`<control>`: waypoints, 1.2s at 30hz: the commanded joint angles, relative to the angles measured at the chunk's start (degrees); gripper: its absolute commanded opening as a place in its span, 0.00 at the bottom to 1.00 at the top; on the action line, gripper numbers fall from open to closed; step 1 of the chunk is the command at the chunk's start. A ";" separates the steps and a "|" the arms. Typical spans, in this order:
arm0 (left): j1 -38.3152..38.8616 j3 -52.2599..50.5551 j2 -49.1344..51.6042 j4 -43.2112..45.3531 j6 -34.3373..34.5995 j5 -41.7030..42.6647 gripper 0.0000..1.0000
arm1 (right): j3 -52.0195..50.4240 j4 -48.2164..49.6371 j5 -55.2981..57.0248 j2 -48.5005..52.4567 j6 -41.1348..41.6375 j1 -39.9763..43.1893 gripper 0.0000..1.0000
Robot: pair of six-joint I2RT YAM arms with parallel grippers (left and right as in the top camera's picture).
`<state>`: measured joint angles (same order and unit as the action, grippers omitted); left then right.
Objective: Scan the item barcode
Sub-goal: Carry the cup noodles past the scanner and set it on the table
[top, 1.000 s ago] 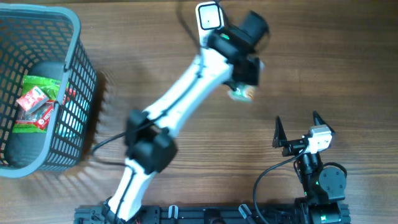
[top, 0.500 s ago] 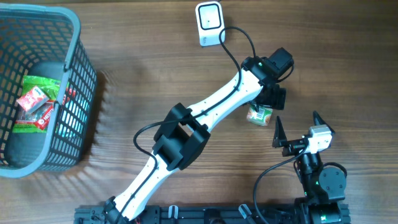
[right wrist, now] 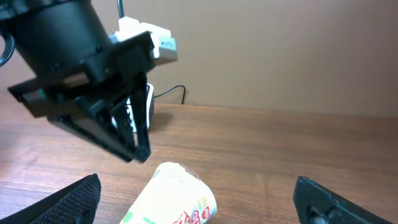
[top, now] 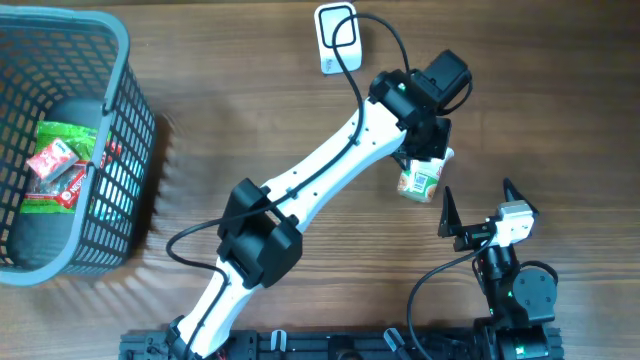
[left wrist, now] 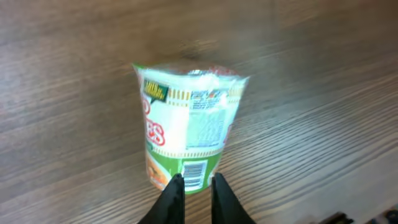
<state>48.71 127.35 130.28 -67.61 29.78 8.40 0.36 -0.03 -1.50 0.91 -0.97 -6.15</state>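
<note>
Honestly, left gripper (left wrist: 195,183) is slightly open, right gripper (top: 477,200) gapes; the sideways cup noodle (left wrist: 186,124) could roll, hiding its barcode (left wrist: 194,171).

A noodle cup (top: 421,183) lies on its side right of the desk's (top: 250,110) middle, the left gripper (top: 424,152) at its far end. A white scanner (top: 335,38) sits by the far edge, and a grey basket (top: 122,150) holding packets (top: 55,165) fills the far left corner.

Green-and-white noodle cup (left wrist: 186,127) — blue-grey basket (top: 133,165)
</note>
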 commanded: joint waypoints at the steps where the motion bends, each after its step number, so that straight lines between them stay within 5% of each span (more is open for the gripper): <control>1: 1.05 -5.05 0.35 1.90 -1.49 -2.67 0.11 | -0.07 0.20 -0.57 -0.33 -0.13 0.28 1.00; 8: 2.56 -15.21 0.35 8.61 -1.51 -2.49 0.11 | -0.07 0.17 -0.57 -0.33 -0.11 0.28 1.00; 26: 3.74 -16.39 0.74 8.96 -1.49 -3.52 0.10 | -0.07 0.17 -0.57 -0.33 -0.11 0.28 1.00; 36: -2.38 -15.12 -6.29 5.03 -1.49 -5.97 0.25 | -0.07 0.17 -0.57 -0.33 -0.13 0.28 1.00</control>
<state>49.28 112.75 126.63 -60.12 28.99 5.21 0.36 -0.03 -1.50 0.91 -0.97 -6.15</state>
